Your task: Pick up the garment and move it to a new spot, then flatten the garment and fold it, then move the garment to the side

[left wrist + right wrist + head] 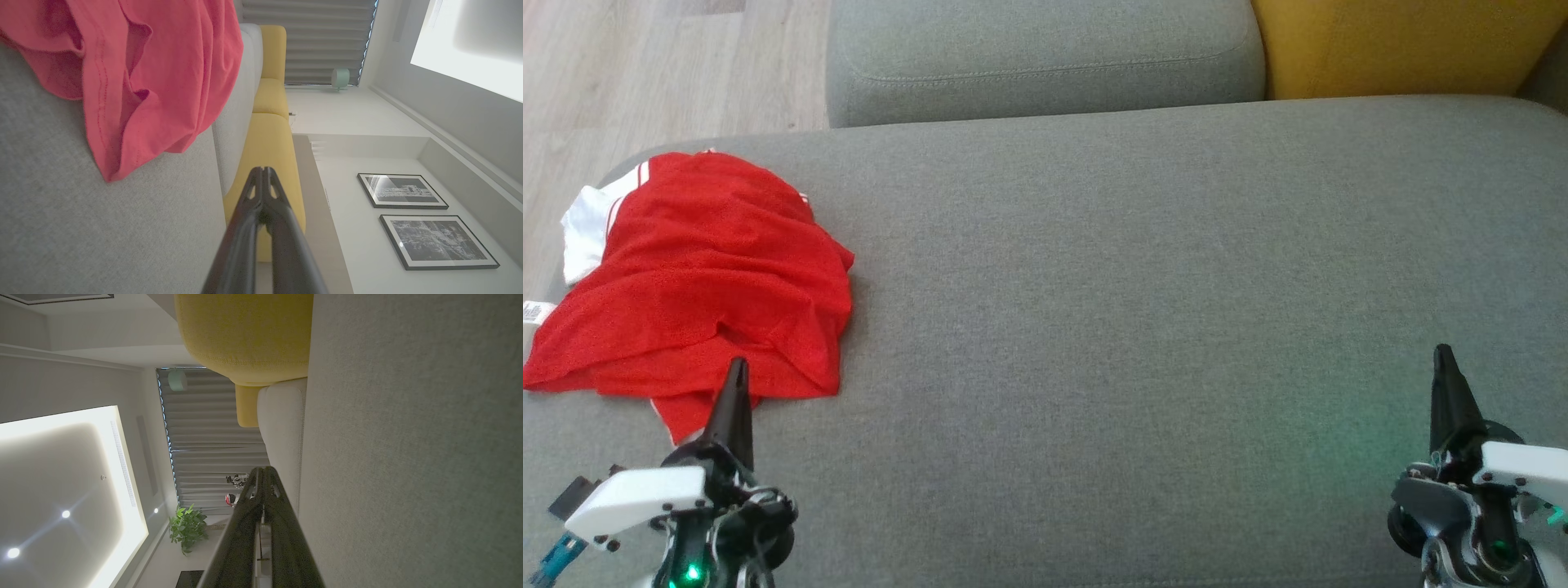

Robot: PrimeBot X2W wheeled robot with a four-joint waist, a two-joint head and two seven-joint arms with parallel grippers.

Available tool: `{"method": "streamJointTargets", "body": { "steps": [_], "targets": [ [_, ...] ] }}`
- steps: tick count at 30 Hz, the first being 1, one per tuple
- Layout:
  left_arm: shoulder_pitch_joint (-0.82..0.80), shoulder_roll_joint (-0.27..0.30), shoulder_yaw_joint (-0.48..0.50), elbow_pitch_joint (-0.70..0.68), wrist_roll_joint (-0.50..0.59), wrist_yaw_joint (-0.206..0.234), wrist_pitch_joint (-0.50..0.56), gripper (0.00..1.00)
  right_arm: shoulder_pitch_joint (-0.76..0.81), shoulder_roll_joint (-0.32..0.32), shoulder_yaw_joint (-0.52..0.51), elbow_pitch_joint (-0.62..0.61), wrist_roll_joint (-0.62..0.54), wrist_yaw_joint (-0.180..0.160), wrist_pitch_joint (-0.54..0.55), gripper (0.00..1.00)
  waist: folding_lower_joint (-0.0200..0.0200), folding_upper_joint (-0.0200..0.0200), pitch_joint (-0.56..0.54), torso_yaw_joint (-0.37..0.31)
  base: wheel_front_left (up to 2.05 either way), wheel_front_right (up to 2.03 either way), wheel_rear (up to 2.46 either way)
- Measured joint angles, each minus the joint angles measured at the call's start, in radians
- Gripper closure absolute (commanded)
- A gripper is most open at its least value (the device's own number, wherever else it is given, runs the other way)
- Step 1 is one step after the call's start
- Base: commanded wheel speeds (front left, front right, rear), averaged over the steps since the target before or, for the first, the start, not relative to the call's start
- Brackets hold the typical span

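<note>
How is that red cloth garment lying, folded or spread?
Crumpled: the red cloth garment lies bunched in uneven layers on the grey sofa.

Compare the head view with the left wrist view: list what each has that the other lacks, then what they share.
Head view, not the wrist view: the right gripper, shut; the wooden floor; the garment's white part. Left wrist view, not the head view: two framed pictures, a grey curtain, a bright ceiling panel. Both: the red garment crumpled on the grey seat, the yellow cushion, the left gripper, shut, near the garment's edge.
</note>
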Motion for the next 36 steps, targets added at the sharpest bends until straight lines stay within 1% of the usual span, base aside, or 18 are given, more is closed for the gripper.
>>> {"method": "streamJointTargets", "body": {
  "steps": [28,29,33,36],
  "targets": [
    [0.000,0.000,0.000,0.000,0.000,0.000,0.000,1.00,0.000,0.000,0.000,0.000,0.000,0.000,0.000,1.00,0.0000,0.0000,0.000,0.000,0.00,0.00,0.00],
    [0.000,0.000,0.000,0.000,0.000,0.000,0.000,0.00,0.000,0.000,0.000,0.000,0.000,0.000,0.000,0.00,0.0000,0.0000,0.000,0.000,0.00,0.00,0.00],
    [0.039,-0.010,-0.003,0.057,-0.001,0.002,-0.002,0.00,0.036,0.004,0.002,0.055,0.000,0.000,-0.001,0.00,0.0000,0.0000,0.000,0.000,0.00,0.00,0.00],
    [0.065,-0.013,-0.004,0.061,-0.001,0.002,-0.006,0.00,0.057,0.004,0.005,0.059,-0.002,0.000,-0.006,0.00,0.0000,0.0000,-0.001,-0.001,0.00,0.00,0.00]
  ]
}}
